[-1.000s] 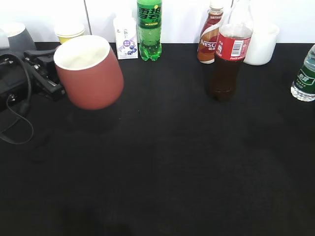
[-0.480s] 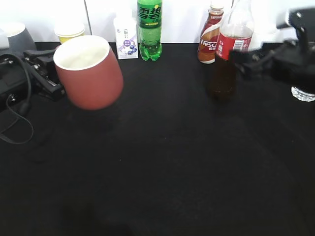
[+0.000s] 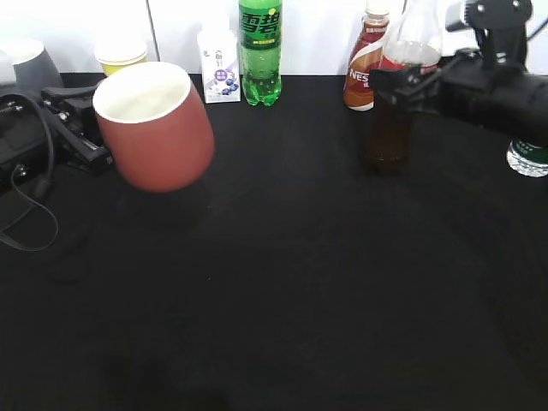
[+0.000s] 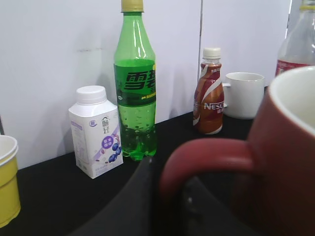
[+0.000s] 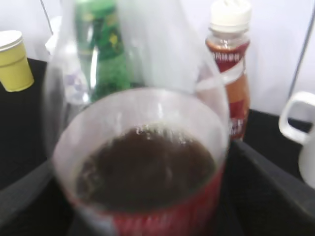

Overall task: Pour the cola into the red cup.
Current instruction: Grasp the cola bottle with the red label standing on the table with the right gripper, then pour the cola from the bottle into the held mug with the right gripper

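Note:
The red cup (image 3: 158,128) hangs tilted above the black table at the left, its cream inside showing. My left gripper (image 3: 92,156) is shut on its loop handle; the left wrist view shows the handle (image 4: 206,152) between the dark fingers (image 4: 167,196). The cola (image 3: 387,137) stands upright on the table at the back right. My right gripper (image 3: 404,86) is at its red label, one finger on each side, and looks open. In the right wrist view the cola (image 5: 147,162) fills the space between the fingers (image 5: 142,211).
Along the back wall stand a yellow paper cup (image 3: 120,56), a small white carton (image 3: 218,68), a green Sprite bottle (image 3: 259,51), a Nescafe bottle (image 3: 364,68) and a white mug (image 4: 243,93). A water bottle (image 3: 529,154) stands at the far right.
My right arm came in from the right and set its fingers around the cola's label. The cola has not moved. The left gripper and the red cup have stayed still.

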Robot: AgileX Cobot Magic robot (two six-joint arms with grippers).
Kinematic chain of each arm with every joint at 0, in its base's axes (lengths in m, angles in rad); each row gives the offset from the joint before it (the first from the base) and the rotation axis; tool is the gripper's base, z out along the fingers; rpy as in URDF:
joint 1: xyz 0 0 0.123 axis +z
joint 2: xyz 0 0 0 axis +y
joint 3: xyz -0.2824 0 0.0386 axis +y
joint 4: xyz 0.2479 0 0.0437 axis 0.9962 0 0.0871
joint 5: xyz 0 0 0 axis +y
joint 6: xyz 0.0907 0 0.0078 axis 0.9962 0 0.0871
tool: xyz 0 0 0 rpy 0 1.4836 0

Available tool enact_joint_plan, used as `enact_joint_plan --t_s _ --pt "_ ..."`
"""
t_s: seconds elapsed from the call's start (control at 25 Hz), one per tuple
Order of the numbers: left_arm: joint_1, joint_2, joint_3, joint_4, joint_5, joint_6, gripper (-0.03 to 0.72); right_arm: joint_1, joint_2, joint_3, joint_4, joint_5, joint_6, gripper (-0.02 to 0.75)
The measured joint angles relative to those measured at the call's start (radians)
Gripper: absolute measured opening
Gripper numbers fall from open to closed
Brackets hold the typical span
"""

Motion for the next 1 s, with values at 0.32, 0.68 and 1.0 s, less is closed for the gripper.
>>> enact_joint_plan --t_s 0.32,0.68,1.0 --pt "0.0 0.0 0.0 0.0 0.0 0.0 0.066 0.0 0.037 -0.012 -0.027 -0.056 0.0 0.529" --pt "-0.009 0.0 0.0 0.037 0.0 -0.001 0.07 0.0 0.028 -0.012 -0.055 -0.047 0.0 0.479" --pt "-0.292 0.0 -0.127 0.052 0.112 -0.024 0.07 0.0 -0.329 -0.008 -0.381 0.03 0.003 0.478"
